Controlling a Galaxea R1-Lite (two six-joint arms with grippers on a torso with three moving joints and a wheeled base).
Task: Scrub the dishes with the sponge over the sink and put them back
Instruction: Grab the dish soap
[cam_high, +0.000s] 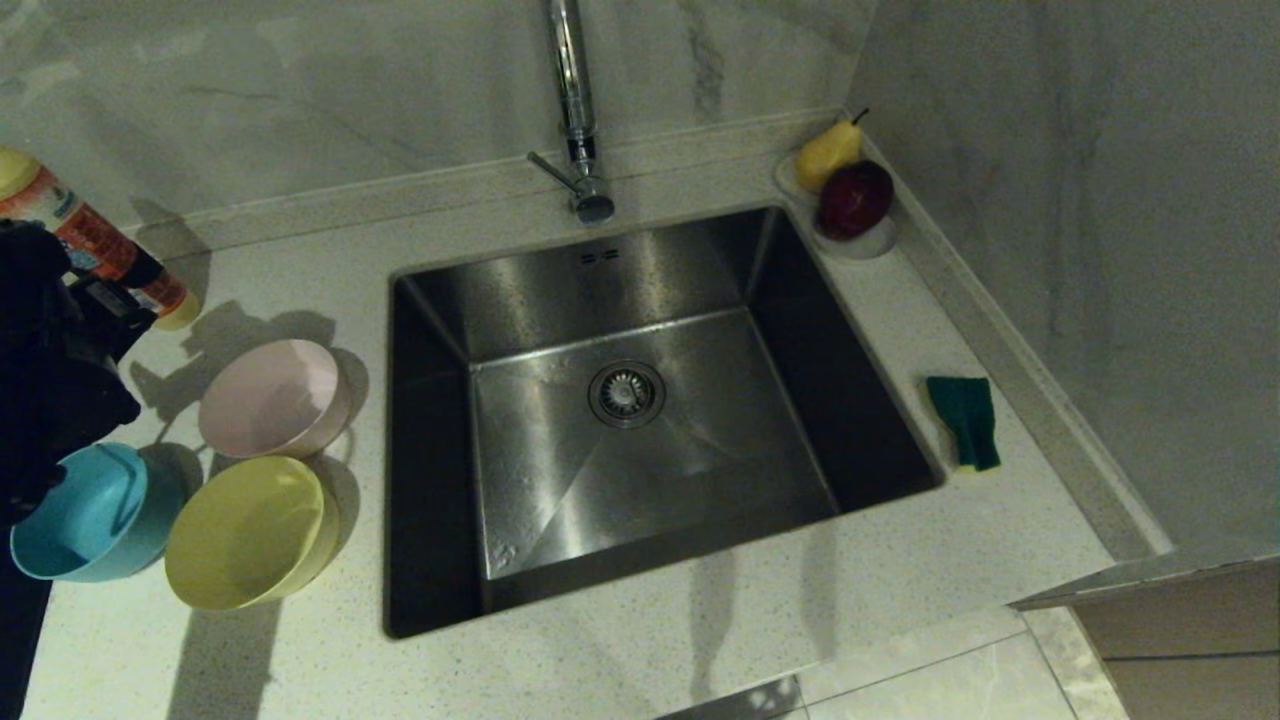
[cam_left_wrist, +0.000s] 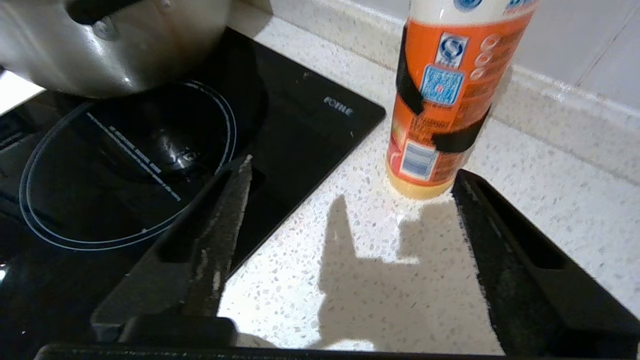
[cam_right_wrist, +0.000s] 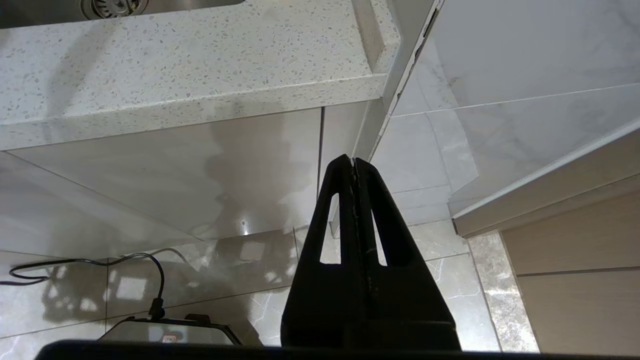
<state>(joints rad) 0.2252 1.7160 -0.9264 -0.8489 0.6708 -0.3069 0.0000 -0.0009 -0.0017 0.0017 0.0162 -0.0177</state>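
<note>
At the counter's far left edge, the left gripper (cam_left_wrist: 350, 185) hangs low over speckled pale stone, jaws spread wide and holding nothing; its two black, matte, tapered fingers (cam_left_wrist: 220, 225) frame a bare patch of counter. Just past the fingertips stands an upright bottle (cam_left_wrist: 440, 100), orange label, cream base, with black tape across it. To one side lies a glossy black cooktop (cam_left_wrist: 280, 125) marked with a thin white ring, a brushed metal pot (cam_left_wrist: 115, 45) sitting on it. In the head view the left arm (cam_high: 50, 370) appears as a dark mass above the teal blue bowl (cam_high: 85, 515), partly covering its rim. Yellow bowl (cam_high: 250, 530) sits just beside the teal one, nearest the counter's front; pale pink bowl (cam_high: 272, 398) sits behind it, close to the sink (cam_high: 500, 300). All three are smooth, round plastic, tilted mouths up toward the camera. Sink: square brushed steel, round drain strainer (cam_high: 626, 393) centred, two overflow slots on the back wall. Sponge (cam_high: 965, 420) lies flat on the counter right of the sink, dark green face up, thin yellow edge showing. Right gripper (cam_right_wrist: 354, 162) is parked above counter level, pointing at the cabinet front, fingers pressed together, empty.
</note>
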